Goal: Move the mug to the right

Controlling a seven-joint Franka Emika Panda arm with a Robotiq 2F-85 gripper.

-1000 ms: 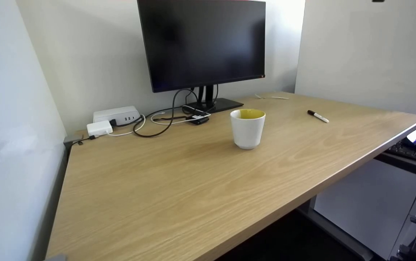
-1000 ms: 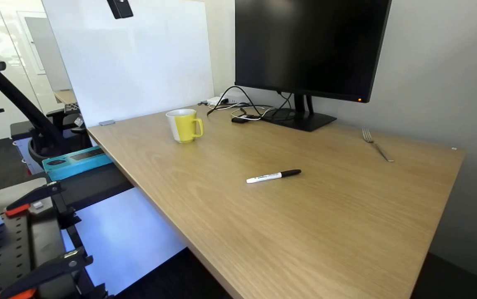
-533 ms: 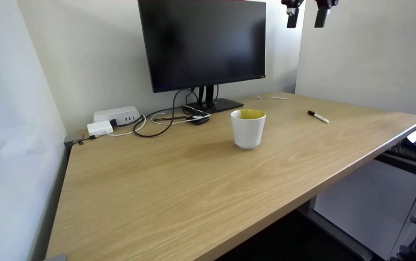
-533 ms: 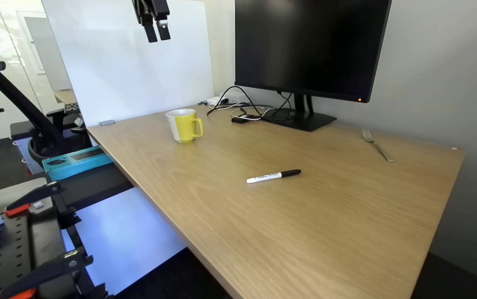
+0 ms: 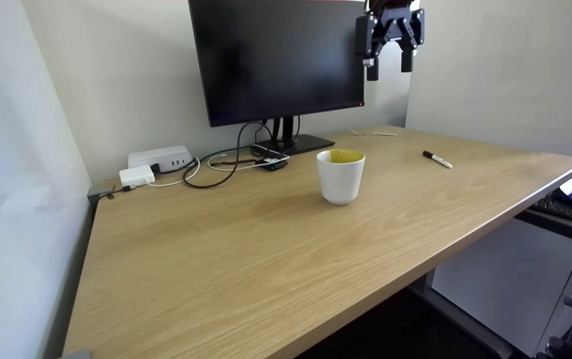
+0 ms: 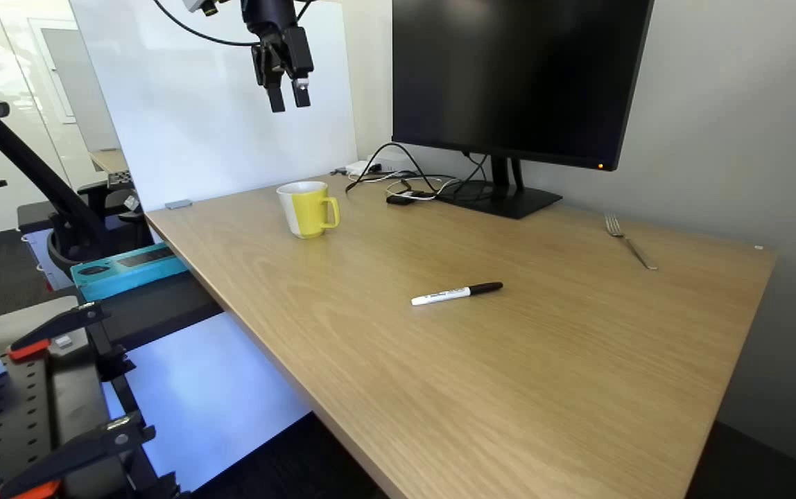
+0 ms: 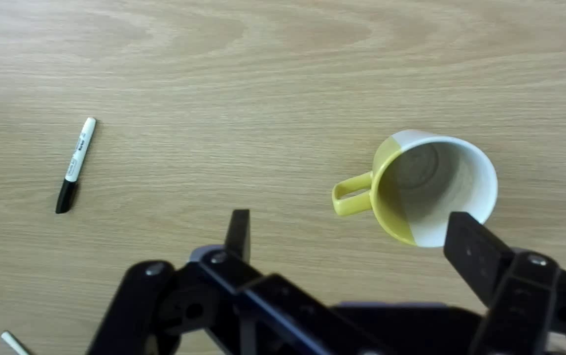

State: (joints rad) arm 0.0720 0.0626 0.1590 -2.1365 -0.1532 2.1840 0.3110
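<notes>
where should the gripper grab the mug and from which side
I'd pinch the mug by its rim on the white side, opposite the handle, coming straight down from above. It stands upright and open at the top, so the rim can likely be straddled there, and the handle juts out the other way. The open gripper points downward, which suits this approach.

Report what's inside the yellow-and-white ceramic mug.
Inside the mug, the wrist view shows bare inner wall and a round bottom, no contents. A black gripper finger covers a small stretch at the rim, hiding what lies behind it.
</notes>
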